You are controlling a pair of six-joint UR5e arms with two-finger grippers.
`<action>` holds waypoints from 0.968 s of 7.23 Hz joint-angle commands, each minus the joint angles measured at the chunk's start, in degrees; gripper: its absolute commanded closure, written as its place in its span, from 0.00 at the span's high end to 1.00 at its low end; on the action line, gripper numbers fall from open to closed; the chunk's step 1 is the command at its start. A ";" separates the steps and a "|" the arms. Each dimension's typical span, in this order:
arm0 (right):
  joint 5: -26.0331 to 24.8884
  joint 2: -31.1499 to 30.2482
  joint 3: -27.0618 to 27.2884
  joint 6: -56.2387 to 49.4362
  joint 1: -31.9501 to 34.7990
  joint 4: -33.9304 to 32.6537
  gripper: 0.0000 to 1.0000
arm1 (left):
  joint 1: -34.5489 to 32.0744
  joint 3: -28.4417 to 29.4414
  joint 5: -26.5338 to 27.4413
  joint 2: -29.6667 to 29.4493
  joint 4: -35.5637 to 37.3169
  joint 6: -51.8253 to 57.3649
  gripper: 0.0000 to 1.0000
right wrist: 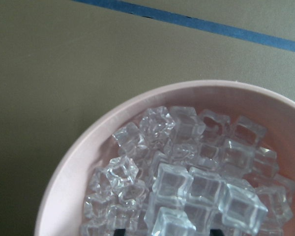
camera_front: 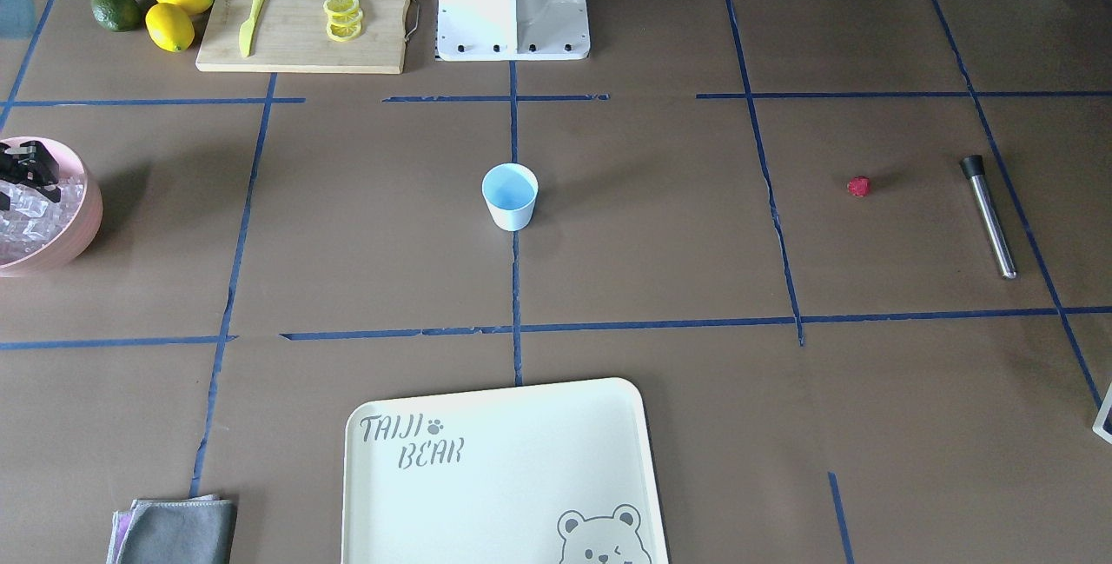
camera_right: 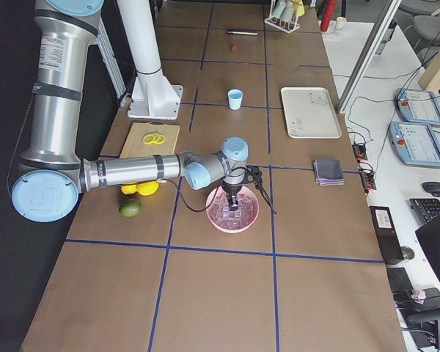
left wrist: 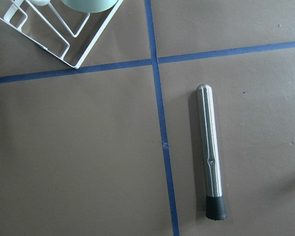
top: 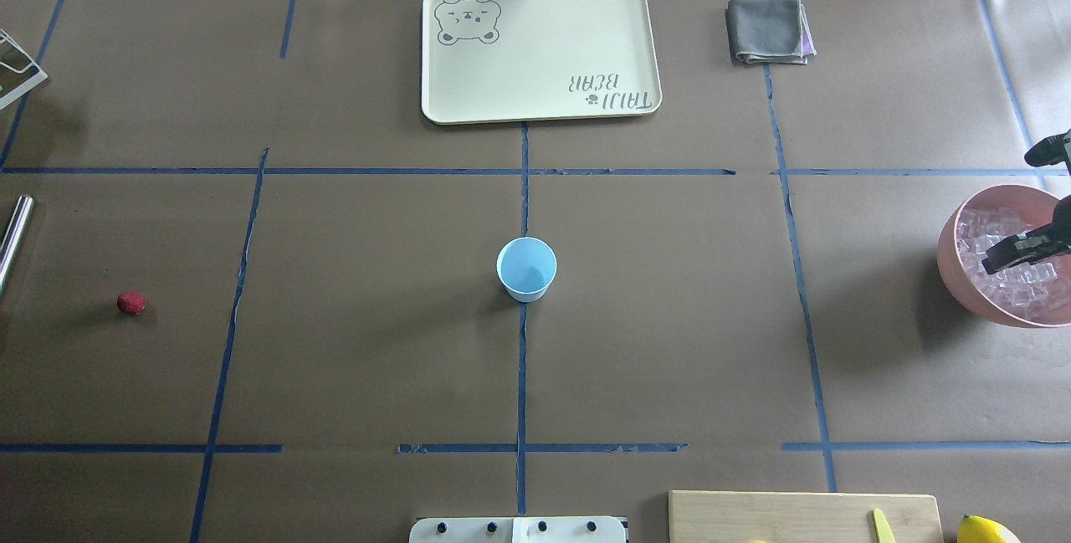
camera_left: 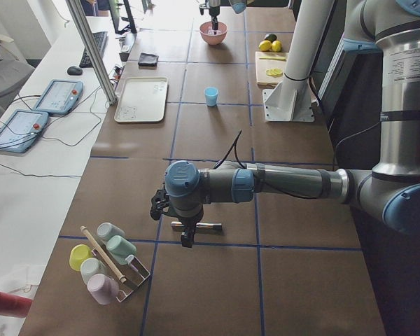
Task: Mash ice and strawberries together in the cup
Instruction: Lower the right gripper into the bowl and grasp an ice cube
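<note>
We judge the task barely begun. Far left, the left gripper (camera_left: 187, 238) hangs over the steel muddler (left wrist: 211, 152), its jaws hidden from us. The strawberry (top: 130, 303) lies loose nearby. The cup (top: 526, 268) stands empty at centre. The right gripper (top: 1017, 252), jaws apart, dips into the ice (top: 981, 225) in the pink bowl (top: 950, 263). We see nothing between bowl and cup
</note>
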 commanded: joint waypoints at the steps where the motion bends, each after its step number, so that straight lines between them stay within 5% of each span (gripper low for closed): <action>1: -0.02 0.07 -0.12 0.09 -0.02 0.00 0.38 | 0.00 0.04 0.00 0.00 0.00 0.00 1.00; 3: 0.06 0.42 -0.21 0.09 -0.02 0.00 0.05 | 0.00 0.13 0.00 0.00 0.00 0.09 1.00; 7: 0.85 0.77 4.77 0.17 1.64 -0.87 0.00 | 0.00 0.13 -0.09 0.00 0.00 0.09 1.00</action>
